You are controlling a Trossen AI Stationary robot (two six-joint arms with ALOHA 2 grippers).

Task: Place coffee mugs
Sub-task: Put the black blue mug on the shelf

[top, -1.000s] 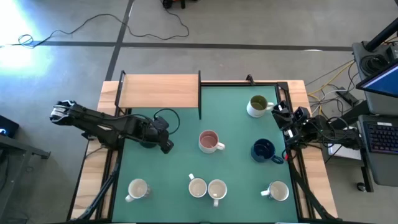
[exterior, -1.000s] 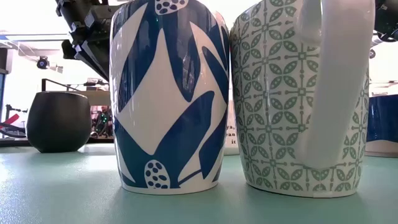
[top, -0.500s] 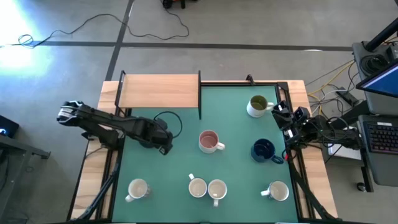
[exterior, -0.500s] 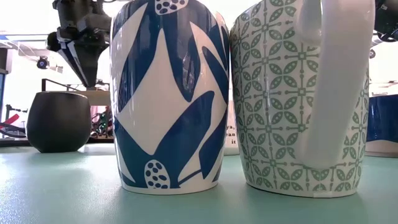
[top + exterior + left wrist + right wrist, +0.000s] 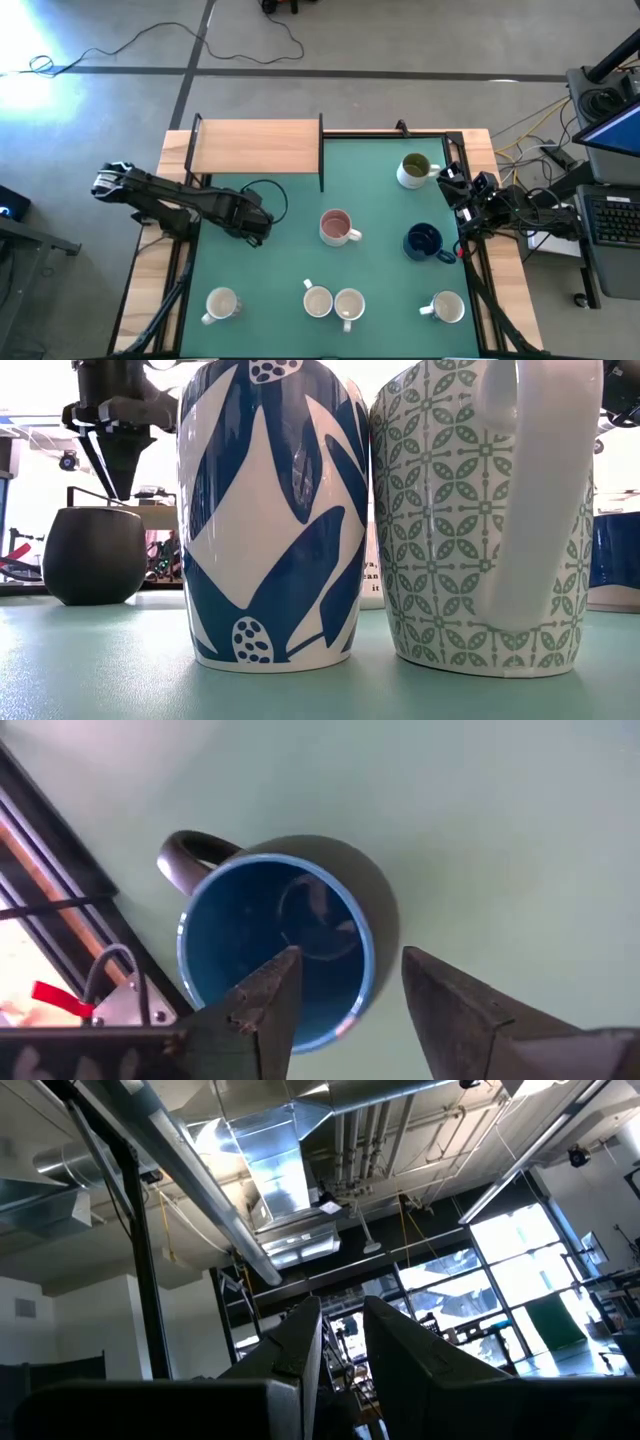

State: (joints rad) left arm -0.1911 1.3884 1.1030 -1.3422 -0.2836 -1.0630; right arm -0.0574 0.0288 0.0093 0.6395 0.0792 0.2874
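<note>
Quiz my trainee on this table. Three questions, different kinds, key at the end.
1. True or false: the left claw grips the blue-lined mug.
2. Fill in: the mug nearest the table's far right corner is ___ inside.
3. How many white mugs stand in the near row? A two, B four, C six.

Key: 1 false, the claw hangs open above the mug, which stands on the table. 2 green. 3 B.

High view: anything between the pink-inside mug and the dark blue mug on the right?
Nothing. In the high view the stretch of green table between the pink-inside mug and the dark blue mug is bare; they stand apart.
</note>
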